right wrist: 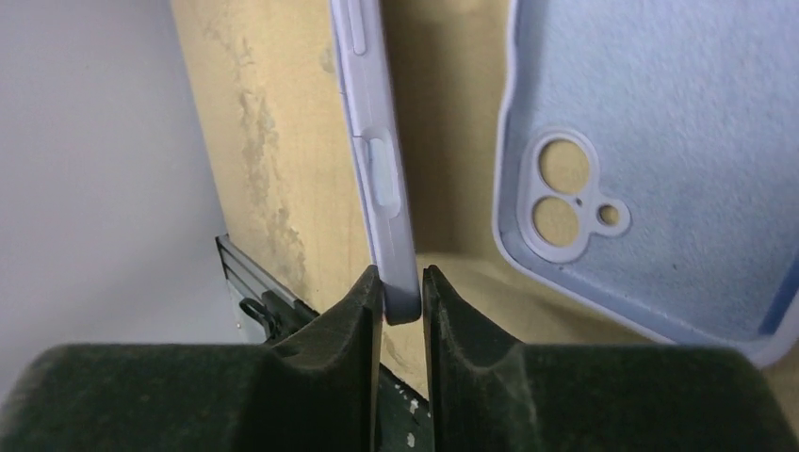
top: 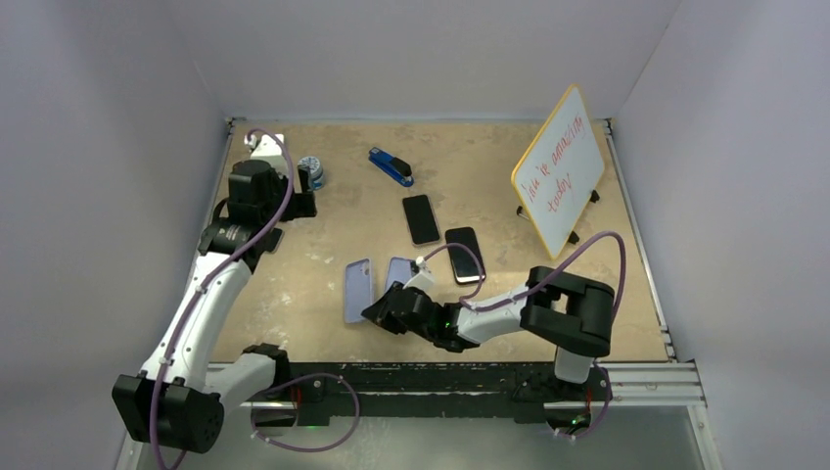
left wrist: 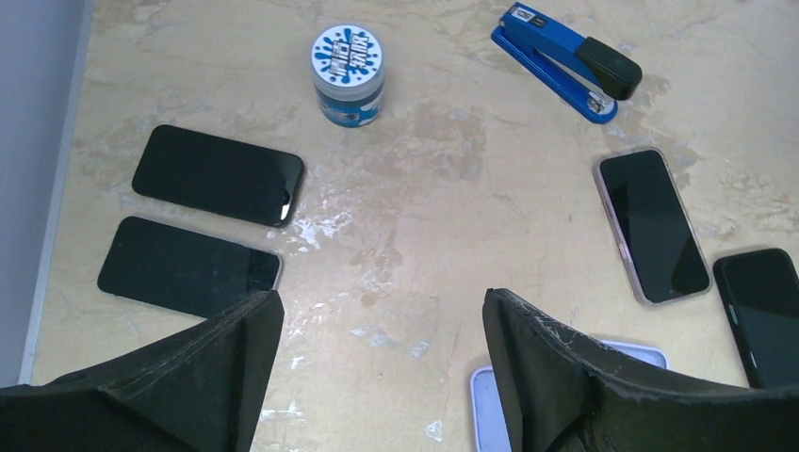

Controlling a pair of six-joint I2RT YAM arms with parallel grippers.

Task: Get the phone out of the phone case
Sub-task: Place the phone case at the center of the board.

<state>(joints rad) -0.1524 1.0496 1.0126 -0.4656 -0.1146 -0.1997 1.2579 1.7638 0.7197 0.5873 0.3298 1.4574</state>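
Note:
My right gripper (top: 375,311) (right wrist: 403,282) is shut on the near corner of a lavender phone case (top: 357,291), seen edge-on with its side buttons in the right wrist view (right wrist: 377,179). I cannot tell whether a phone is inside it. A second lavender case (top: 397,272) lies just to its right, inner side up, empty, camera holes showing (right wrist: 650,160). My left gripper (top: 308,204) (left wrist: 382,306) is open and empty at the far left, above bare table. A corner of a lavender case (left wrist: 485,405) shows by its right finger.
Two black phones (top: 421,217) (top: 465,253) lie mid-table. Two more black phones (left wrist: 219,174) (left wrist: 188,266) lie at the left in the left wrist view. A blue stapler (top: 391,165), a small blue-white jar (top: 310,170) and a tilted whiteboard (top: 560,168) stand at the back.

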